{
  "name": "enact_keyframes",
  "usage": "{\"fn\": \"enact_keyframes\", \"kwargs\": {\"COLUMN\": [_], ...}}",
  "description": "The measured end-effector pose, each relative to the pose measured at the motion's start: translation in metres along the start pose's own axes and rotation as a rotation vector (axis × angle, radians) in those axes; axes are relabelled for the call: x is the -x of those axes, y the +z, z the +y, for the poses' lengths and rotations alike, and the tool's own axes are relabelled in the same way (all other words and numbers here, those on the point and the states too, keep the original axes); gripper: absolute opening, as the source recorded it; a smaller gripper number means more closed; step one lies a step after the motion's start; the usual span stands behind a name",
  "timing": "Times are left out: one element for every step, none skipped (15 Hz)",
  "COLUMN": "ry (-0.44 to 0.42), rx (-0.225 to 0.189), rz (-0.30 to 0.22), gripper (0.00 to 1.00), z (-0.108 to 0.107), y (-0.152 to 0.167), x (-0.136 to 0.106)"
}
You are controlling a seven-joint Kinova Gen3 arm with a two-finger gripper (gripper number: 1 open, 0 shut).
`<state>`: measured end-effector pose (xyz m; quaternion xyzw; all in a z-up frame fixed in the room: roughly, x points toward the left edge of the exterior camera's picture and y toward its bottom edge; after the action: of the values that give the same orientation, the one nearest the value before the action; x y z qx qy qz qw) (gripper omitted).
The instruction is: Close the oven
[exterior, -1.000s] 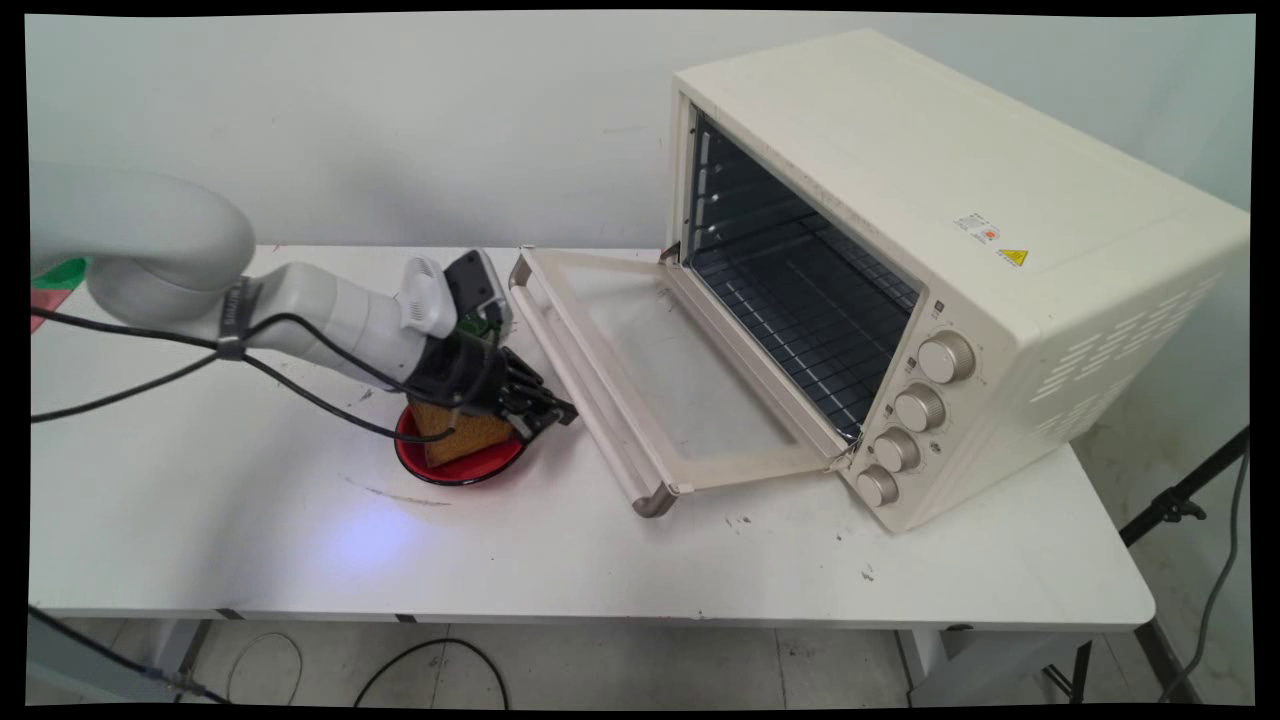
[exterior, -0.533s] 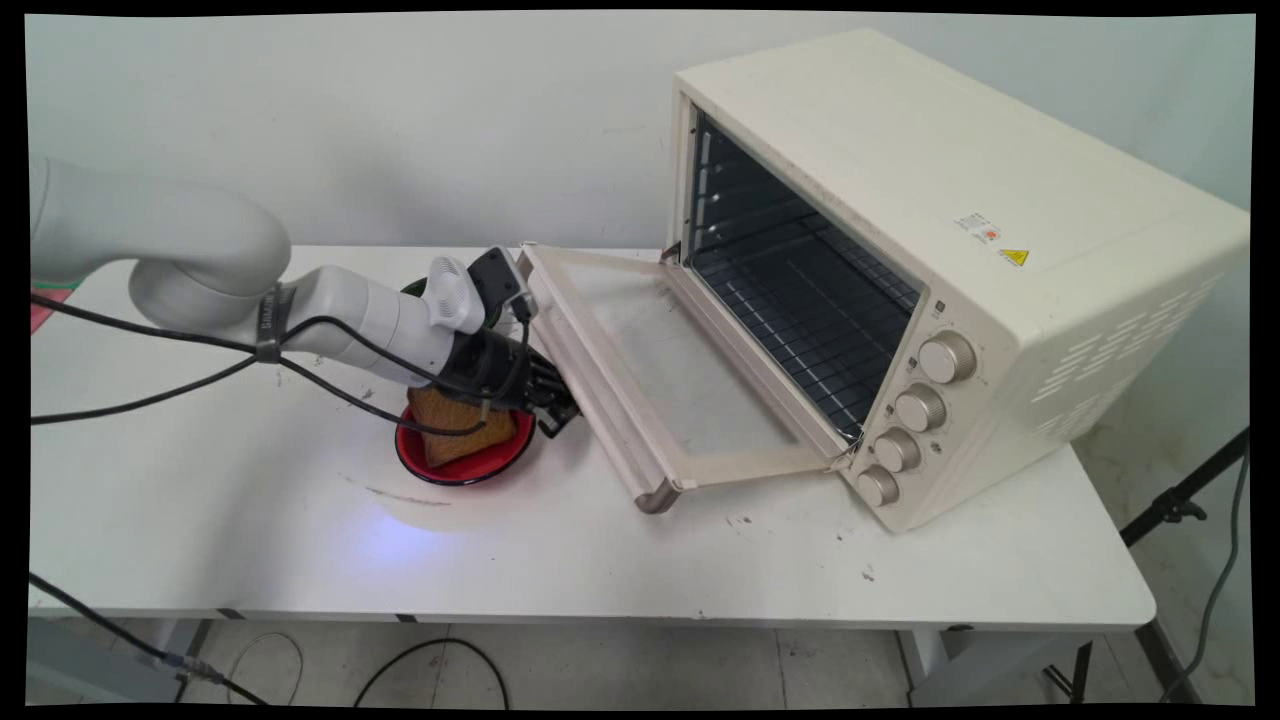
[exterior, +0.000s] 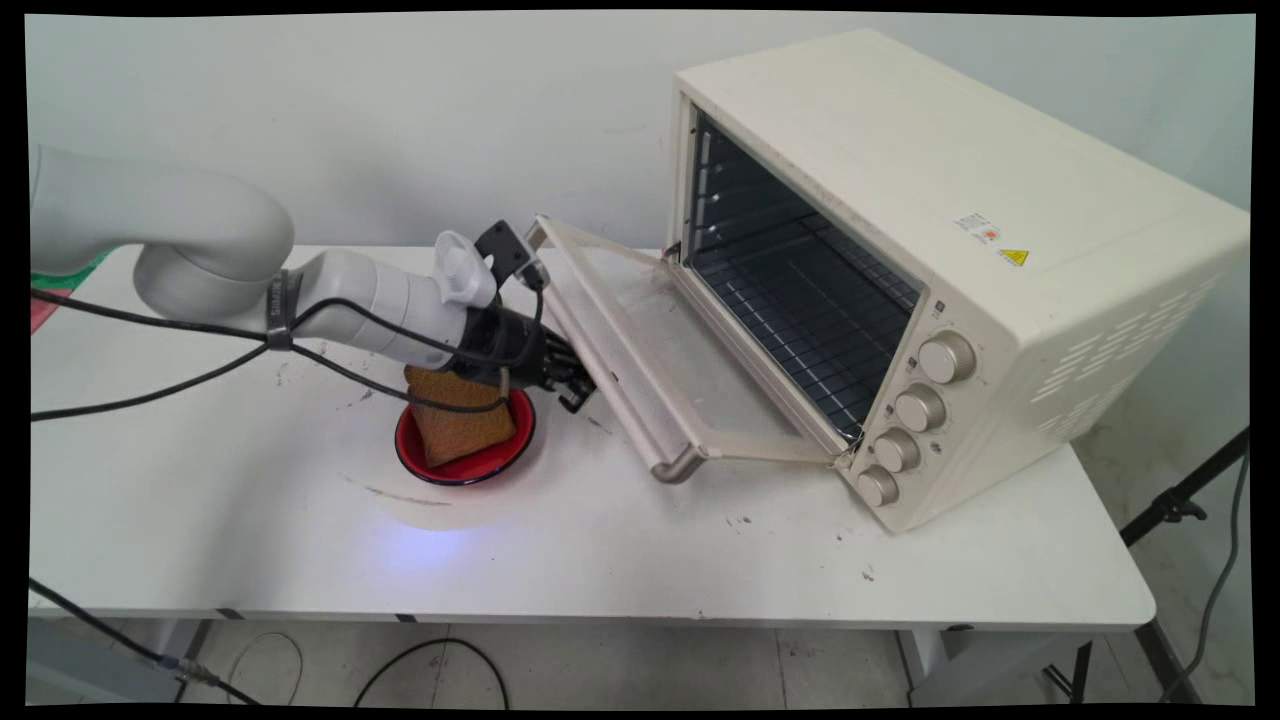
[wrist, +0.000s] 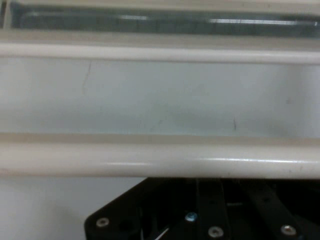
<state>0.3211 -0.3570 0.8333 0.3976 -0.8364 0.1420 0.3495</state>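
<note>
A cream toaster oven (exterior: 950, 230) stands on the right of the white table (exterior: 250, 540). Its glass door (exterior: 640, 340) hangs partly raised, hinged at the bottom. My gripper (exterior: 573, 384) is against the door's outer side, just under the handle bar (exterior: 610, 385). In the hand view the handle bar (wrist: 160, 160) runs across right above my black linkage (wrist: 210, 215), with the door glass (wrist: 160, 95) behind it. Under my wrist sits a red bowl (exterior: 462, 462) holding a brown slice of bread (exterior: 460, 415). I hold nothing that I can see.
The oven's wire rack (exterior: 800, 320) shows inside the open cavity, and several knobs (exterior: 920, 405) line its front right. Black cables (exterior: 150, 370) hang from the arm over the table's left side. A black stand leg (exterior: 1180, 500) is beyond the table's right edge.
My gripper has moved right and upward from over the bowl to the door's handle side. The door's free edge has risen from nearly flat to a steeper tilt.
</note>
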Motion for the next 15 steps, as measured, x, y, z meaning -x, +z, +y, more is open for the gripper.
{"fn": "enact_keyframes", "kwargs": {"ry": [-0.005, -0.008, -0.009, -0.010, -0.007, -0.003, 0.002, 0.008, 0.012, 0.021, 0.026, 0.034, 0.041, 0.047, 0.053], "rx": [0.000, 0.001, 0.003, 0.005, 0.009, 0.013, 0.018, 0.023, 0.026, 0.031, 0.035, 0.040, 0.043, 0.047, 0.050], "rz": [0.011, 0.020, 0.028, 0.034, 0.042, 0.052, 0.061, 0.070, 0.075, 0.084, 0.090, 0.099, 0.107, 0.114, 0.120], "gripper": [0.00, 0.00, 0.00, 0.00, 0.00, 0.00, 0.00, 0.00, 0.00, 0.00, 0.00, 0.00, 0.00, 0.00, 0.00], "z": [0.001, 0.003, 0.004, 0.005, 0.006, 0.007, 0.008, 0.009, 0.010, 0.011, 0.011, 0.012, 0.012, 0.012, 0.012], "y": [-0.001, -0.001, -0.001, -0.002, -0.001, -0.001, -0.001, -0.001, -0.001, -0.001, -0.001, -0.001, -0.001, -0.001, -0.001], "x": [-0.005, -0.008, -0.012, -0.014, -0.019, -0.024, -0.029, -0.034, -0.038, -0.043, -0.047, -0.052, -0.056, -0.061, -0.064]}}
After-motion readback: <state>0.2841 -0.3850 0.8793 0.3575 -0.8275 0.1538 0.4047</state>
